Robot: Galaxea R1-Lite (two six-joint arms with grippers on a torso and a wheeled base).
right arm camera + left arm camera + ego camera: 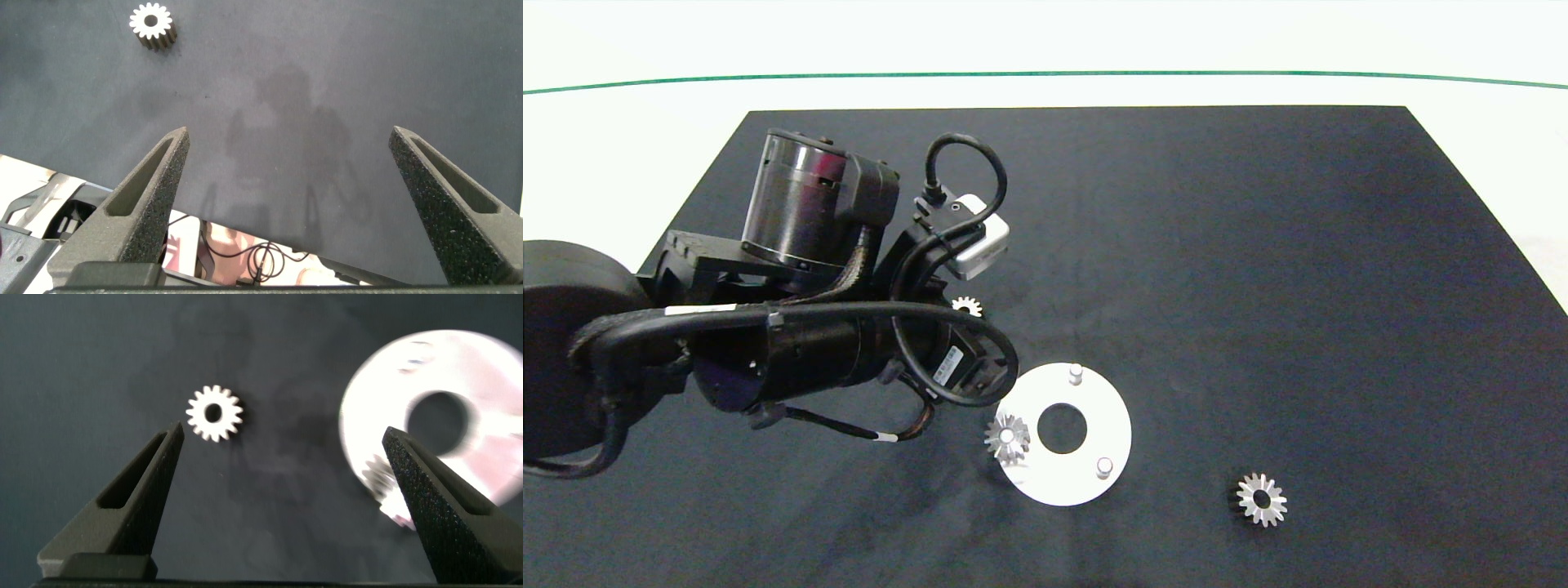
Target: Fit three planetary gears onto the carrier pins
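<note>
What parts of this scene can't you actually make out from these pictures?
- Left gripper: hidden under its own arm in the head view.
- Gear by the arm: half covered there by a cable.
- White disc: blurred in the left wrist view.
- Right gripper: outside the head view.

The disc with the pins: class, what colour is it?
White. The disc shows best in the head view, on the black mat.

No legible text; only a small unreadable label (947,366) on the left arm.
</note>
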